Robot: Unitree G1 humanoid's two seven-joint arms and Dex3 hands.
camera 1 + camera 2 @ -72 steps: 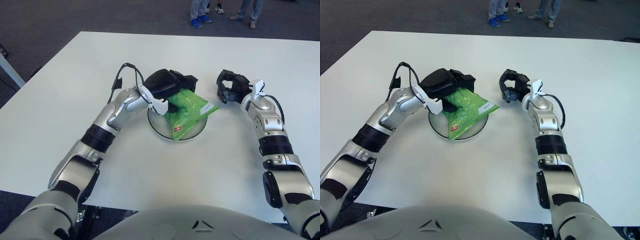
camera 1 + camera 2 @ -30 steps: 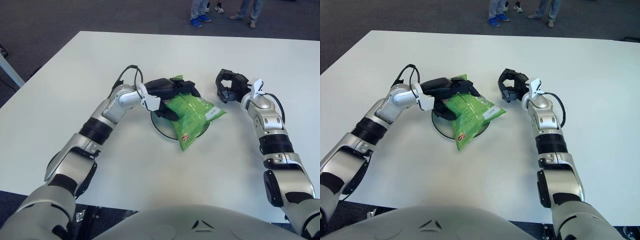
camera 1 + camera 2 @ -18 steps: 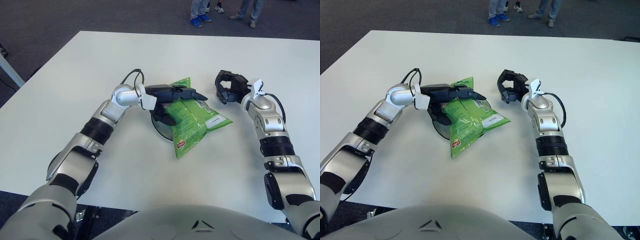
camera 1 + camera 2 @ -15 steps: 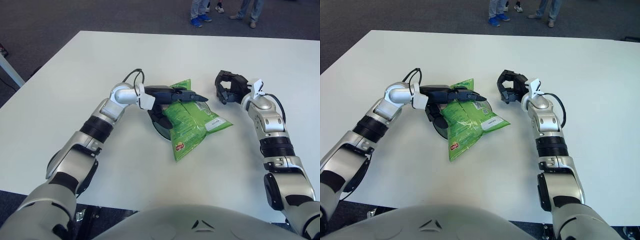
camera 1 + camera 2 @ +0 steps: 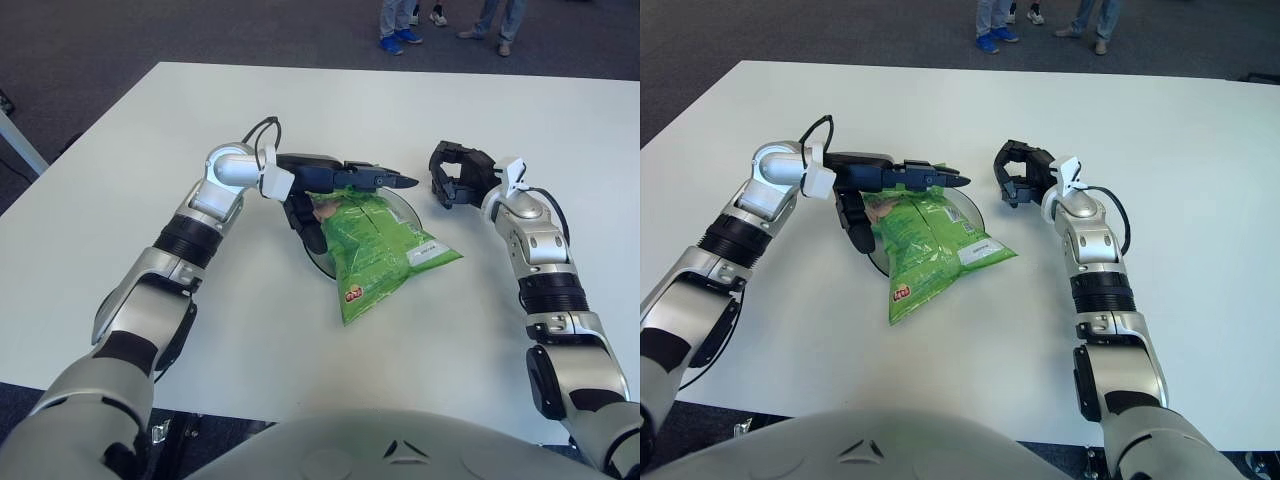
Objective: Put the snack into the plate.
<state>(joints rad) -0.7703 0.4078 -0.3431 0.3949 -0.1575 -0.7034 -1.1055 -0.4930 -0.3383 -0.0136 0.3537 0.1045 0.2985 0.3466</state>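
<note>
Near frame centre, crinkled green foil snack bag (image 5: 385,250) lying across round clear glass plate (image 5: 312,252), lower end spilling past the rim onto white worktop (image 5: 300,330). Just above the bag's upper edge, black three-finger left hand (image 5: 335,180) with fingers (image 5: 385,180) stretched straight, gripping nothing. Right of the plate, black right hand (image 5: 455,178) curled, idle. Risk, as a judgement: overhang could tip the bag off; a sideways brush of the fingers could drag it.

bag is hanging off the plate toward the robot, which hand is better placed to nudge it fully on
Left, probably. The left hand is open at the far edge of the snack bag, over the plate. The right hand shows apart, to the plate's right, fingers curled.
</note>
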